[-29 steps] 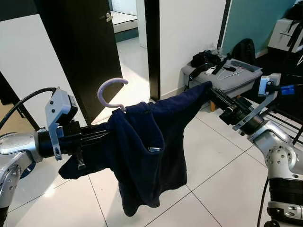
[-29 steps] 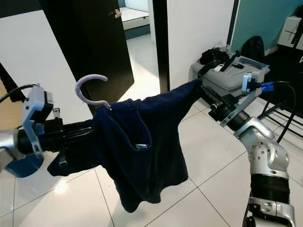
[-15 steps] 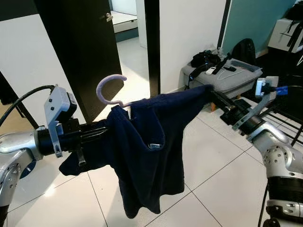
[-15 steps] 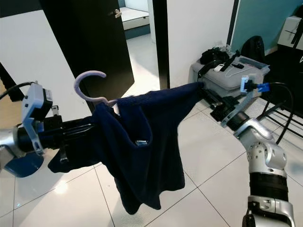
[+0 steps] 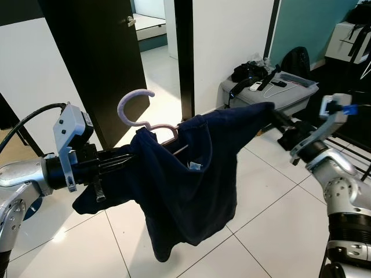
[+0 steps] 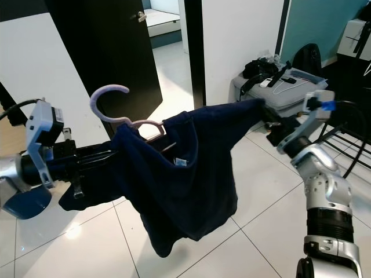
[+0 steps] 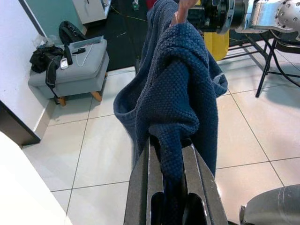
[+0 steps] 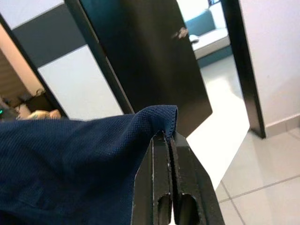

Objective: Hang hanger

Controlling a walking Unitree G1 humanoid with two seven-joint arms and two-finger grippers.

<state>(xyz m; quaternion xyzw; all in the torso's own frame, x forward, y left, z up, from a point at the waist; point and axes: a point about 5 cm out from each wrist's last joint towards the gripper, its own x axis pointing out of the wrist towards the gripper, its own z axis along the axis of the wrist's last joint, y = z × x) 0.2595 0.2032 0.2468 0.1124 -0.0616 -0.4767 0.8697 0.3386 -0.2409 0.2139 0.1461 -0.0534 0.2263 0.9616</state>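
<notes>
A navy shirt point(image 5: 191, 179) hangs stretched in the air between my two grippers. Inside it sits a pale lilac hanger point(image 5: 135, 106); its hook stands up out of the collar and one arm shows at the neck opening. My left gripper point(image 5: 132, 157) is shut on a bunch of the shirt near the collar; in the left wrist view the knit fabric point(image 7: 180, 89) is pinched between the fingers point(image 7: 140, 173). My right gripper point(image 5: 277, 119) is shut on the shirt's far edge point(image 8: 161, 115), held out to the right.
A dark door point(image 5: 93, 58) stands open behind the hanger, with a bright doorway beside it. A grey padded bench point(image 5: 272, 95) carrying a black bag sits at the back right. Black rack legs point(image 5: 362, 147) stand at the far right. White floor tiles lie below.
My right gripper has drawn the shirt's edge farther right. The collar has opened, baring the hanger's arm, and the cloth sits slightly higher in the middle.
</notes>
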